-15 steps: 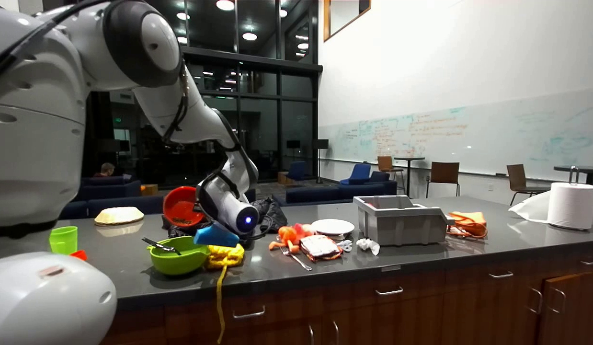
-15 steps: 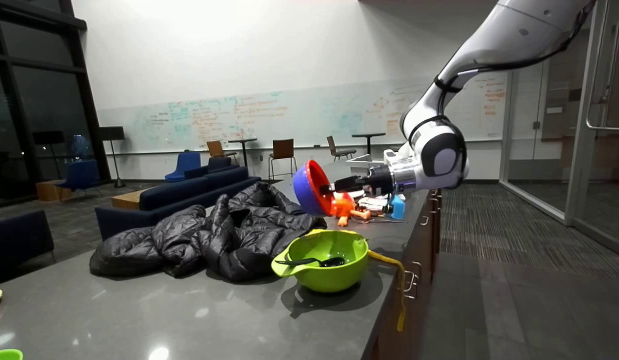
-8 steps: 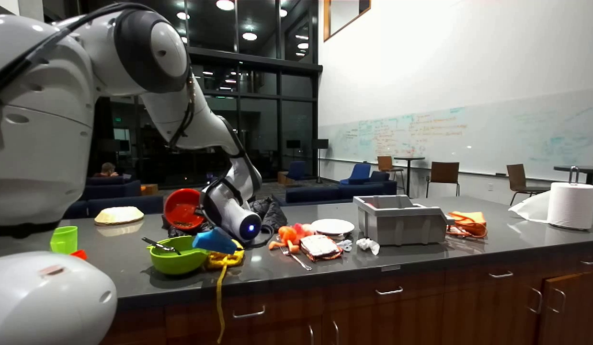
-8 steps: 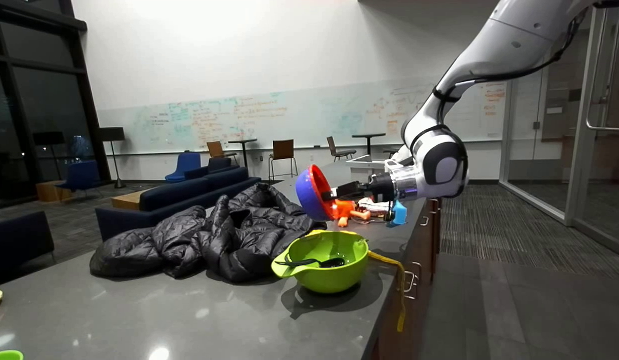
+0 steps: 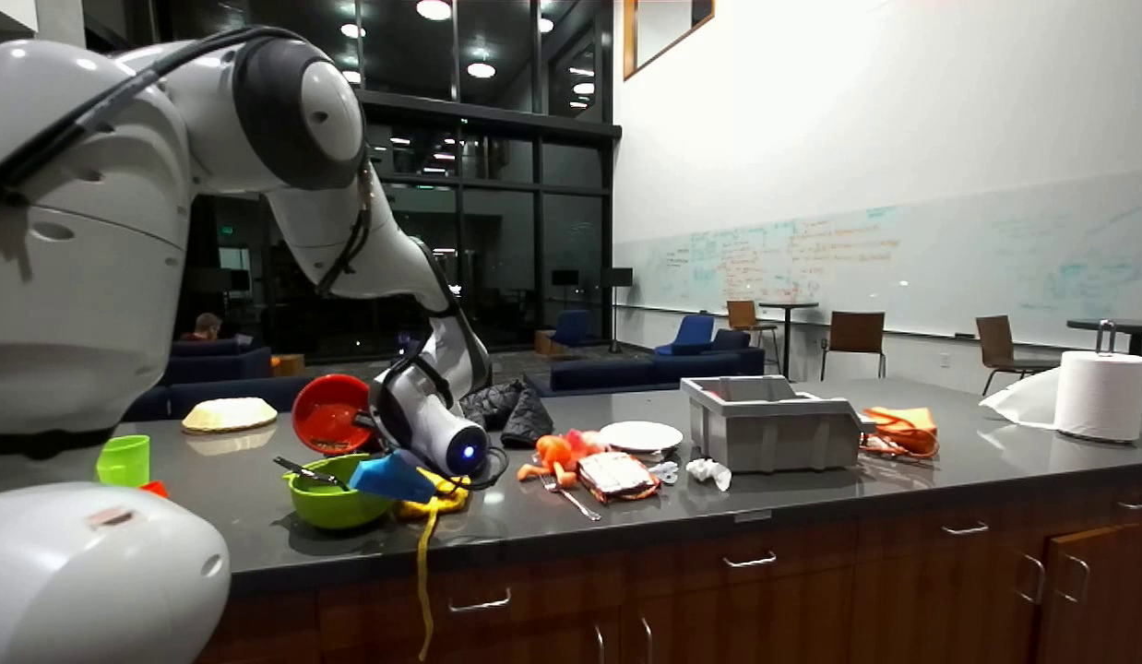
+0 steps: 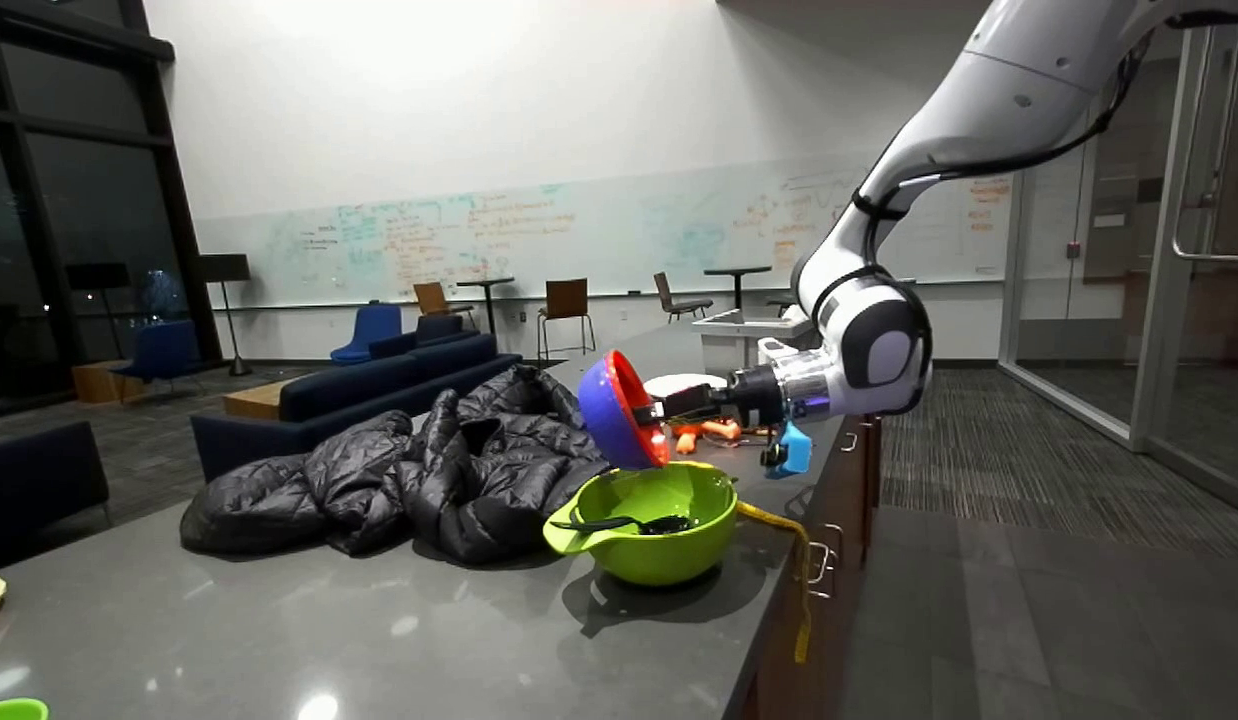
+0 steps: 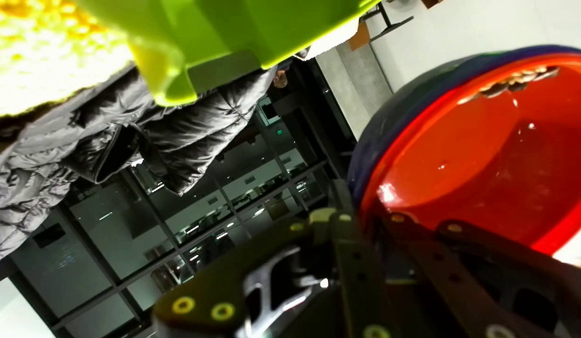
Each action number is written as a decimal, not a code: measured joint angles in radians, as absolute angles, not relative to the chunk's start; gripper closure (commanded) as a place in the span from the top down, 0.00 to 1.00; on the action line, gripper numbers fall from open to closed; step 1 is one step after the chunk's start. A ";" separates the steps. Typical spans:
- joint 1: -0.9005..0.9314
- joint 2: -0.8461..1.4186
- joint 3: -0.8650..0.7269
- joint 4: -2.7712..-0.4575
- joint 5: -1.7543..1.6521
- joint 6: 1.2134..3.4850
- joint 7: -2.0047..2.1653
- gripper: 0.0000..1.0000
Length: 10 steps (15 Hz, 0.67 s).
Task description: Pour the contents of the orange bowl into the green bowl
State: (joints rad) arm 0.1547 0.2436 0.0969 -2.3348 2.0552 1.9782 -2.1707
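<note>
The orange bowl (image 6: 651,385), red-orange inside and blue outside, is held tilted on its side, just above and behind the green bowl (image 6: 659,560). My gripper (image 6: 647,412) is shut on its rim, one finger inside and one outside. The orange bowl shows its open side in an exterior view (image 5: 329,406) and in the wrist view (image 7: 459,164). Small seed-like contents (image 7: 511,87) lie against its lower wall. The green bowl stands upright on the counter with a black spoon (image 6: 667,524) in it. Its rim and wall show in the wrist view (image 7: 253,28). The gripper (image 7: 361,206) also shows there.
A black jacket (image 6: 429,470) lies beside the green bowl. A yellow item (image 5: 442,489) with a hanging strap touches the counter's front edge area. Orange food-like items (image 5: 557,456), a white plate (image 5: 640,435) and a grey bin (image 5: 774,433) stand farther along. A green cup (image 5: 124,461) stands near the base.
The arm has lowered the held orange bowl and brought it closer to the green bowl. The bowl stays tilted and gripped. The green bowl has not moved.
</note>
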 measured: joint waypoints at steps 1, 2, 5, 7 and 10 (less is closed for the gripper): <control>0.155 0.249 0.097 -2.336 2.055 1.964 -2.171 0.02; 0.155 0.255 0.097 -2.337 2.055 1.948 -2.171 0.02; 0.153 0.273 0.092 -2.338 2.055 1.889 -2.171 0.02; 0.150 0.282 0.088 -2.338 2.055 1.851 -2.170 0.02; 0.148 0.289 0.081 -2.338 2.055 1.805 -2.169 0.02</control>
